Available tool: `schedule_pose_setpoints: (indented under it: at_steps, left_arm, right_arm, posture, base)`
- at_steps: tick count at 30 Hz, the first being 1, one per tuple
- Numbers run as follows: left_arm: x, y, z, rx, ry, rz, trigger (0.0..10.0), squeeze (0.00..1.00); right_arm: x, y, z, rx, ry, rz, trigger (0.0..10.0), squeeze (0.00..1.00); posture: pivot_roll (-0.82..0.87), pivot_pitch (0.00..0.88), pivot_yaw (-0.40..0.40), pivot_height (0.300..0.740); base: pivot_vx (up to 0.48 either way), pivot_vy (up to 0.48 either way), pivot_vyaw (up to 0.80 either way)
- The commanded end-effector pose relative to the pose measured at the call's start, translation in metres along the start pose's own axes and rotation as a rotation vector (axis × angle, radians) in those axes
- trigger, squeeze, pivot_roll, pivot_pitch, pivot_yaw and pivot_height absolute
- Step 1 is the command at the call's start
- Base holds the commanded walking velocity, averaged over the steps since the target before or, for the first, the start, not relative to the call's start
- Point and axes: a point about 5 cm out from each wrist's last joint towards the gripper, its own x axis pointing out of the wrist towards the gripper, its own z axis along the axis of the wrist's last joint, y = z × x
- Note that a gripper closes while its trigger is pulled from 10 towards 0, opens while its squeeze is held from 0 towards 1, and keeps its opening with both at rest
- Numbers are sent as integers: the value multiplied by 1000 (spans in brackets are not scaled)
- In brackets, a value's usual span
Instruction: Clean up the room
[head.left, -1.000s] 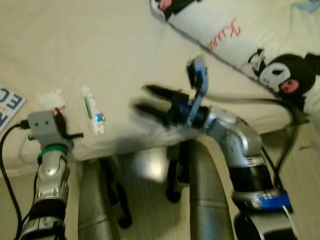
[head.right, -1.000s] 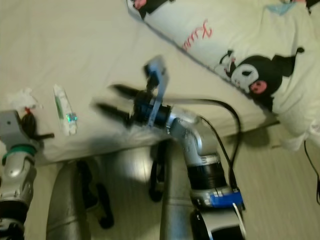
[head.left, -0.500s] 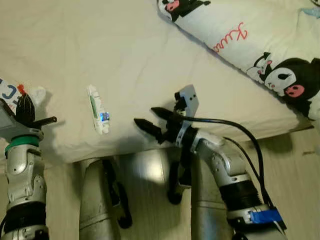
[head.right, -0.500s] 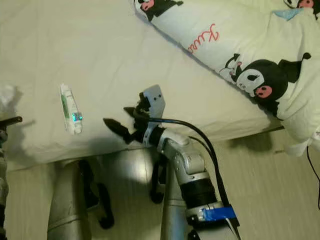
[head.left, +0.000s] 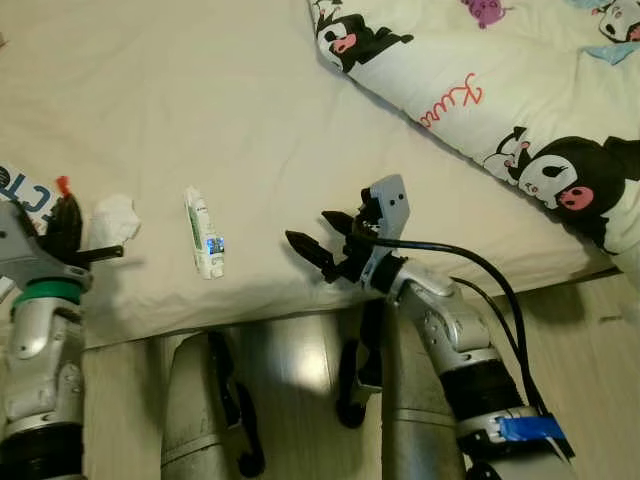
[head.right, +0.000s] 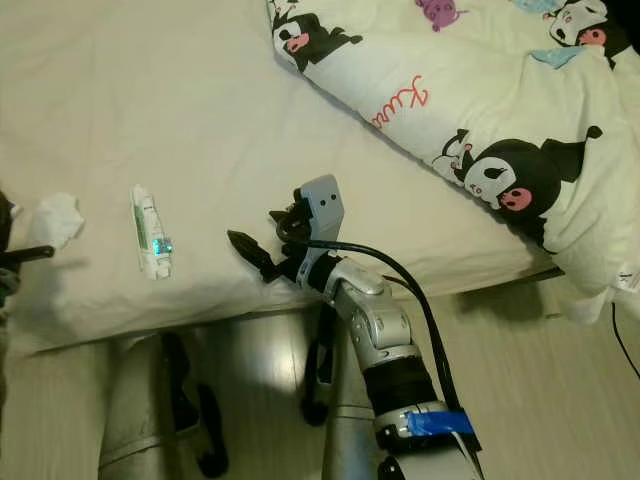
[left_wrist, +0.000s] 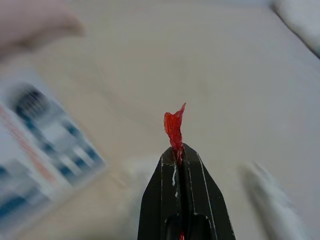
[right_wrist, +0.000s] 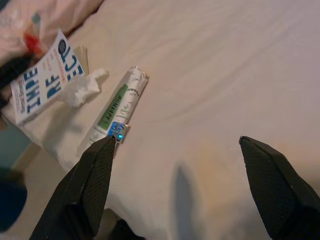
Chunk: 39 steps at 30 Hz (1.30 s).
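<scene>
Two grippers are working over the cream-sheeted bed (head.left: 200, 90).

Item 1: right gripper (head.left: 325, 240), black two-fingered, is hovering low over the sheet near the bed's front edge, fingers spread wide, holding and touching nothing. In the right wrist view the white and green squeezed tube with a blue label end (right_wrist: 116, 113) is lying flat on the sheet ahead of the fingertips, off toward one finger. In the head views it is lying to the robot's left of this gripper, apart from it.

Item 2: left gripper (left_wrist: 179, 150) is raised at the bed's left side, fingers pressed together and pinching a small red scrap of wrapper (left_wrist: 174, 127), which is sticking out past the tips.

Item 3: crumpled white tissue (head.left: 112, 219) is resting on the sheet between the left gripper and the tube. A blue-lettered white booklet (right_wrist: 44, 80) is lying just beyond it.

Handling note, as judgement: the step in hand appears to be carrying off the red scrap in the left gripper. Picking up the tube would call for swinging the open fingers left until they straddle the tube across its narrow width, then pressing slightly into the soft sheet before closing.
</scene>
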Motion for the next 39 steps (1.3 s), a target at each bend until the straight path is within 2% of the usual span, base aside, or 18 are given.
schedule_pose_setpoints:
  at_steps: [1,2,5,6,8,13,20,26,29,32,37,39]
  left_arm:
    - [-13,-13,-25,2,98,-38,10000,0]
    - [-13,-13,-25,2,98,-38,10000,0]
    - [-18,-28,-40,-25,146,-68,10000,0]
    - [-18,-28,-40,-25,146,-68,10000,0]
    - [-19,-38,-47,-39,169,-89,10000,0]
    - [-15,-45,-50,-43,194,-94,10000,0]
    - [-12,-46,-53,-25,198,-77,10000,0]
    - [-12,-40,-62,-2,226,-45,10000,0]
    - [-14,-37,-67,10,243,-36,10000,0]
    - [-29,-18,-91,57,337,15,10000,0]
    - [-42,-6,-105,82,404,51,10000,0]
    - [-60,7,-123,99,497,85,10000,0]
  right_arm:
    - [-3,0,-12,14,21,-4,10000,0]
    - [-3,0,-12,14,21,-4,10000,0]
    - [-1,-1,-14,15,21,-7,10000,0]
    - [-1,-1,-14,15,21,-7,10000,0]
    - [-2,-3,-16,6,24,-9,10000,0]
    - [-2,-6,-17,-9,22,-13,10000,0]
    - [0,-8,-17,-12,12,-16,10000,0]
    - [1,-10,-24,-67,54,-36,10000,0]
    - [1,-10,-27,-76,72,-29,10000,0]
    - [0,-7,-34,-72,83,-10,10000,0]
    - [1,-5,-35,-57,75,4,10000,0]
    - [2,-4,-36,-49,67,14,10000,0]
  posture:
    - [-61,220,47,597]
    - [-61,220,47,597]
    - [-66,194,48,612]
    - [-66,194,48,612]
    - [-65,186,48,622]
    - [-66,164,49,642]
    - [-67,148,50,662]
    - [-69,131,48,672]
    - [-68,128,47,672]
    - [-66,119,46,672]
    - [-64,110,50,672]
    - [-65,106,53,672]
  base:
    - [0,0,0]
    - [0,0,0]
    - [0,0,0]
    - [0,0,0]
    - [0,0,0]
    - [0,0,0]
    - [0,0,0]
    - [0,0,0]
    - [0,0,794]
    - [0,0,775]
    - [0,0,766]
    - [0,0,763]
